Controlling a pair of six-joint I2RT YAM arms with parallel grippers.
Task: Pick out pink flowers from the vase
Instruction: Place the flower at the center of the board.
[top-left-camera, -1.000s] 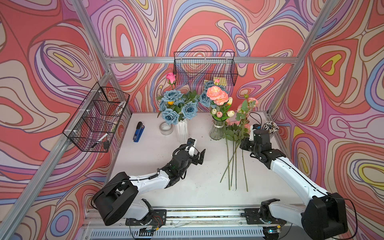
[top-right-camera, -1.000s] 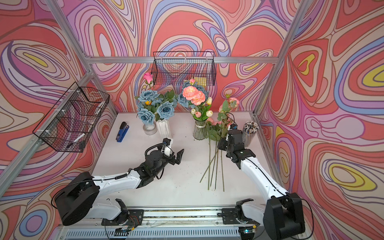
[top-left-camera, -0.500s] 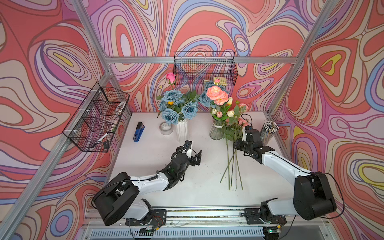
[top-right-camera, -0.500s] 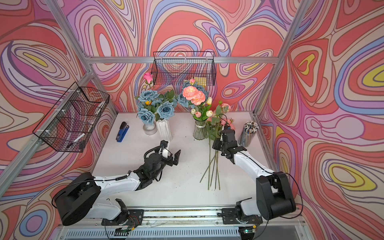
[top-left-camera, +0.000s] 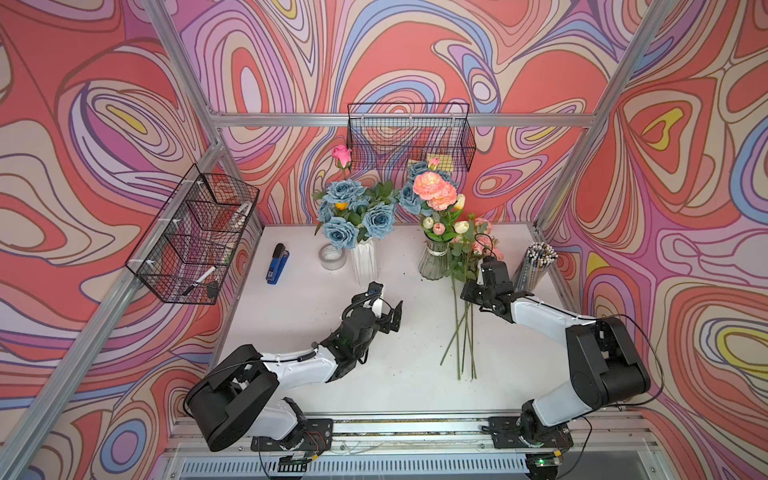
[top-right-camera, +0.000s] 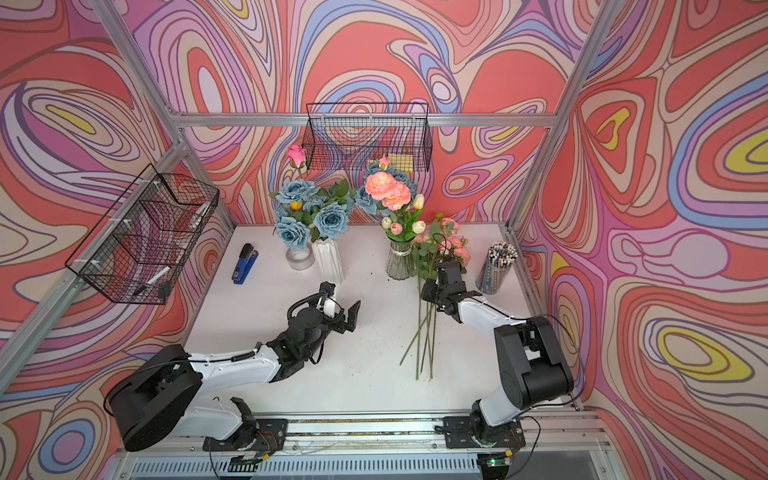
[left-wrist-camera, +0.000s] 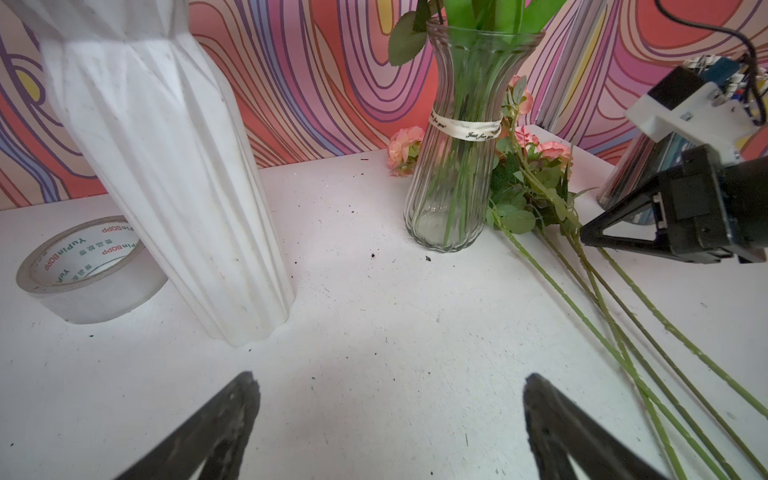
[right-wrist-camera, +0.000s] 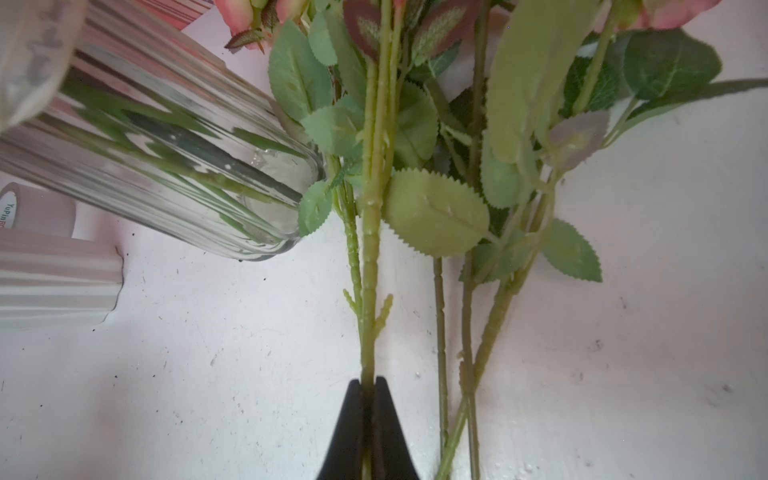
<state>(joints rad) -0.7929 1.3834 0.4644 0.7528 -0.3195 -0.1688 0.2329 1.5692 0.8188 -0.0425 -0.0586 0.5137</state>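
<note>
The ribbed glass vase (top-left-camera: 434, 262) (left-wrist-camera: 451, 174) holds peach-pink blooms (top-left-camera: 434, 192) with small buds and cream tulips. More pink flowers (top-left-camera: 482, 246) lie on the table right of the vase, their long green stems (top-left-camera: 463, 336) pointing toward the front. My right gripper (top-left-camera: 467, 293) (right-wrist-camera: 369, 384) is shut on one of these stems (right-wrist-camera: 371, 249), low over the table beside the vase base. My left gripper (top-left-camera: 388, 309) (left-wrist-camera: 390, 399) is open and holds nothing, over bare table in front of the white vase (top-left-camera: 364, 266).
The white vase carries dusty-blue roses (top-left-camera: 353, 208) and one tall pink rose (top-left-camera: 341, 153). A tape roll (top-left-camera: 332, 257) and a blue stapler (top-left-camera: 276, 264) lie to its left. A pencil cup (top-left-camera: 534, 266) stands at the right wall. Wire baskets (top-left-camera: 195, 237) (top-left-camera: 409, 133) hang on the walls.
My right gripper has carried the held stem left and down toward the glass vase, and its bloom has sunk in beside the vase. The left gripper has barely shifted.
</note>
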